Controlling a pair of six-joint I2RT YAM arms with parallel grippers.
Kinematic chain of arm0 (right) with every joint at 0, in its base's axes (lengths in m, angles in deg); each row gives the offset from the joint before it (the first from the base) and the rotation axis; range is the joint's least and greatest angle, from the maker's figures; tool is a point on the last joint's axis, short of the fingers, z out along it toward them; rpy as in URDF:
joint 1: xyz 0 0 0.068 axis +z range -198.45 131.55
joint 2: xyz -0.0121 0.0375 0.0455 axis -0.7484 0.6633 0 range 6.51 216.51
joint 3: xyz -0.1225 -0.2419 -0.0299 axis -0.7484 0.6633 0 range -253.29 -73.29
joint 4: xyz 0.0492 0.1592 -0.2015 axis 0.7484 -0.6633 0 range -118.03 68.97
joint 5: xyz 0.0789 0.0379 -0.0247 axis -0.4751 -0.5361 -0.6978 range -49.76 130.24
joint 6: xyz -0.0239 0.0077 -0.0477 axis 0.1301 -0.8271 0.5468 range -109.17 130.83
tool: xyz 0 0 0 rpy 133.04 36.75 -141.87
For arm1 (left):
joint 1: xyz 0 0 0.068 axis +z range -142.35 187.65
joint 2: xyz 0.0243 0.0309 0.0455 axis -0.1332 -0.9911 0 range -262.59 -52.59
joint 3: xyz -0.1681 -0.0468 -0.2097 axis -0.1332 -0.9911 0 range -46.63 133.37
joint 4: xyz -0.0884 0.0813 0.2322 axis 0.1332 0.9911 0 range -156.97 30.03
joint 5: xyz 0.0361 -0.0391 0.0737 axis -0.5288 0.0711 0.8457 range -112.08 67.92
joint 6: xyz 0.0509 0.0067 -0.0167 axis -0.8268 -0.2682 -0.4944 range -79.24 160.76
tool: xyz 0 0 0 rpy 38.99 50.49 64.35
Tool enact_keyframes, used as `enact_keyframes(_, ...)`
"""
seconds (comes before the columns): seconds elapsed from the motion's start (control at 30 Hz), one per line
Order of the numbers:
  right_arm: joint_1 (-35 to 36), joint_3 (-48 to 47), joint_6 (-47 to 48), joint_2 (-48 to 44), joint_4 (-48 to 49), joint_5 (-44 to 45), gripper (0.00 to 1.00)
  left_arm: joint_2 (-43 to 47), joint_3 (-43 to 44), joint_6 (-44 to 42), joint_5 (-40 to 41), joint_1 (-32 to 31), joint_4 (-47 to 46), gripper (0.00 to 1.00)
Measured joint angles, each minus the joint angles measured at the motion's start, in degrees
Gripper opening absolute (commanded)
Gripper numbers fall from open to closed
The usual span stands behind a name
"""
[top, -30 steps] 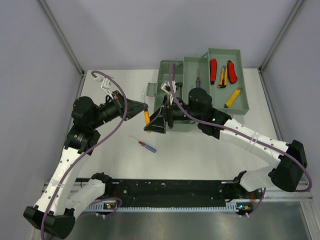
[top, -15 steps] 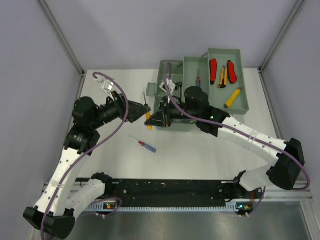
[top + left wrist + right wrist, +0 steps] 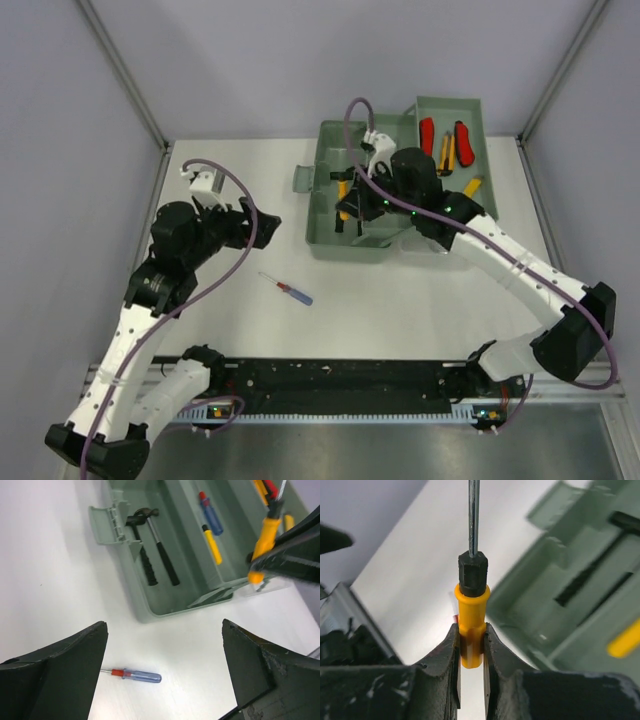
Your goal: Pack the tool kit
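While poised above the open toolbox, gripped the yellow screwdriver low on its handle in the right claw, jaws nearly closed around it; carried the metal shaft straight out ahead of the fingers, in line with the claw's own reach; saw beneath it the hammer lying lengthwise in the main well, and 2 more screwdrivers lying lengthwise in the fold-out tray just beside; judged that the setting-down turned on matching that long axis, so as to lay the tool flat beside the hammer rather than across it; held the left claw spread fully open, gripping nothing, over the counter to the left of the box; noted 1 blue-handled screwdriver out on the counter, near the box's near-left corner but not touching it, slanted, shaft toward the left arm and handle toward the right; reckoned the left claw the nearer of the 2 to it, with that tool lying below its open fingers and a little toward the arm bases; found yellow-handled pliers, red knives and a yellow knife in the outer tray.
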Motion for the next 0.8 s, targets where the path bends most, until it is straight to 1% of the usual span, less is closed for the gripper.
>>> enact_keyframes(0.13, -5.55, -1.86, 1.60, 0.85, -3.96, 9.49, 0.00, -0.55, -2.47, -1.66, 3.67, 0.00, 0.26, 0.99)
enact_keyframes(0.27, -8.87, -4.79, 3.15, 4.59, -6.67, 18.43, 0.00, -1.66, -4.15, -2.10, 4.48, 0.00, 0.31, 0.99)
enact_keyframes(0.4, -10.64, -9.01, 4.31, 10.80, -8.41, 23.34, 0.00, -2.12, -4.28, -2.14, 4.28, 0.00, 0.11, 0.98)
enact_keyframes(0.5, -11.52, -13.22, 4.55, 16.22, -9.29, 25.46, 0.00, -2.38, -4.28, -2.14, 4.31, 0.00, -0.04, 0.98)
enact_keyframes(0.6, -12.57, -17.29, 4.42, 21.53, -10.05, 26.40, 0.04, -2.67, -4.28, -2.14, 4.31, 0.00, -0.04, 0.98)
enact_keyframes(0.7, -13.99, -20.52, 3.37, 25.86, -10.88, 26.01, 0.11, -2.75, -4.28, -2.14, 4.26, 0.00, -0.02, 0.98)
enact_keyframes(0.8, -15.80, -21.99, 1.97, 28.87, -11.28, 24.96, 0.22, -2.75, -4.28, -2.12, 4.07, 0.00, 0.02, 0.98)
